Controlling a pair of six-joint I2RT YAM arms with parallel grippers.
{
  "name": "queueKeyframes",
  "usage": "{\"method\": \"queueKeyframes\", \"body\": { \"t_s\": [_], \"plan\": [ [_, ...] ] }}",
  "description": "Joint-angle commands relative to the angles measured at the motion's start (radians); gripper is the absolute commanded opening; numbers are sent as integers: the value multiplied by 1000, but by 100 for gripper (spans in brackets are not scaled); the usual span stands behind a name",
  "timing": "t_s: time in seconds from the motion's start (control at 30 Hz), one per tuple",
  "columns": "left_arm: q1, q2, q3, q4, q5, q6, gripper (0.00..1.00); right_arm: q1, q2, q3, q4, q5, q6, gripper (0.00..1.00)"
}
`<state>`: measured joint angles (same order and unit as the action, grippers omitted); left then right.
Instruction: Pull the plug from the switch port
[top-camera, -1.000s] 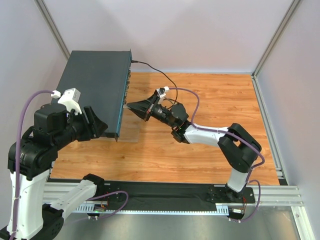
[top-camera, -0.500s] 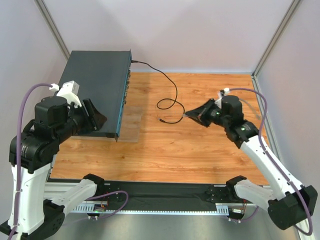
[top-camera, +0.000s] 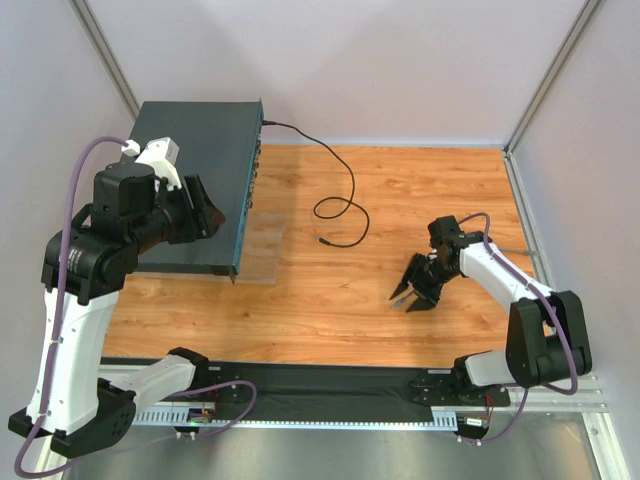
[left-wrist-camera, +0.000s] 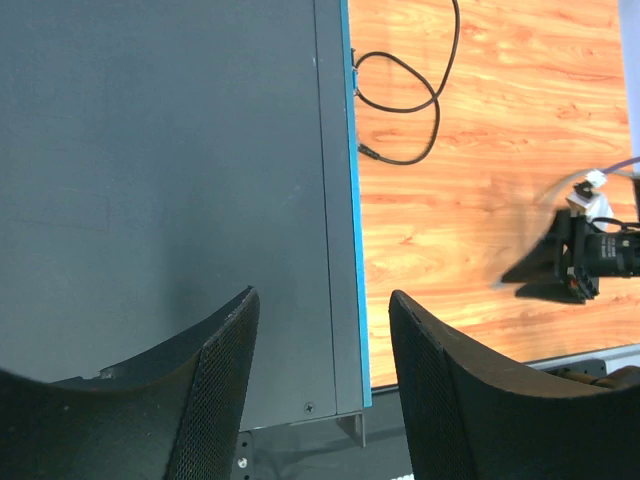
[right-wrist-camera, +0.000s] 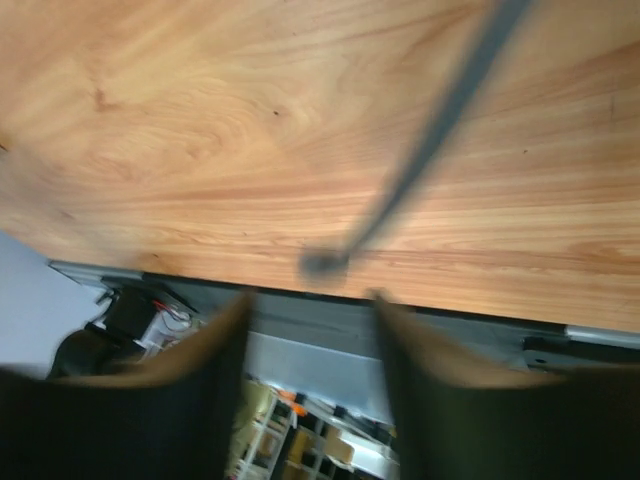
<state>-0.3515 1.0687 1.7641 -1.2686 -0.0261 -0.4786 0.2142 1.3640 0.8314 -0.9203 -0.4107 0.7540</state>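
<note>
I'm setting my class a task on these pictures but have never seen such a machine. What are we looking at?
These are two robot arms bolted at the near edge of a wooden table, each ending in a two-finger gripper. The wide picture comes from a fixed camera above and behind them; the other two come from cameras on the wrists. On the table lies a flat dark switch, and a black cable whose loose plug rests on the wood. The left gripper hangs open above the switch; the right gripper is open, holding nothing. The right wrist picture is blurred.

A wooden tabletop (top-camera: 330, 305) bounded by pale walls (top-camera: 380, 60).
</note>
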Motion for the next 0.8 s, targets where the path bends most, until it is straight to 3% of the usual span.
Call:
{"method": "queueKeyframes", "body": {
  "t_s": [0.0, 0.07, 0.17, 0.27, 0.43, 0.53, 0.67, 0.77],
  "plan": [
    [5, -22, 34, 29, 17, 43, 63, 7, 40, 15, -5, -37, -90, 66],
    [5, -21, 41, 26, -1, 61, 64, 20, 52, 88, -21, -14, -114, 83],
    [5, -16, 60, 26, -6, 77, 65, 48, 79, 205, -41, -3, -124, 84],
    [5, -12, 66, 34, 20, 90, 66, 71, 99, 388, 76, -63, -70, 81],
    [5, -16, 51, 51, 101, 91, 66, 109, 229, 625, 651, -160, 230, 77],
    [5, -33, 29, 31, 89, 74, 66, 143, 418, 822, 797, -146, 353, 73],
    [5, -67, 12, 11, 55, 74, 66, 192, 708, 1264, 796, -99, 451, 73],
    [5, -85, -5, 21, 48, 61, 66, 224, 861, 1419, 827, -59, 588, 73]
  ]
}}
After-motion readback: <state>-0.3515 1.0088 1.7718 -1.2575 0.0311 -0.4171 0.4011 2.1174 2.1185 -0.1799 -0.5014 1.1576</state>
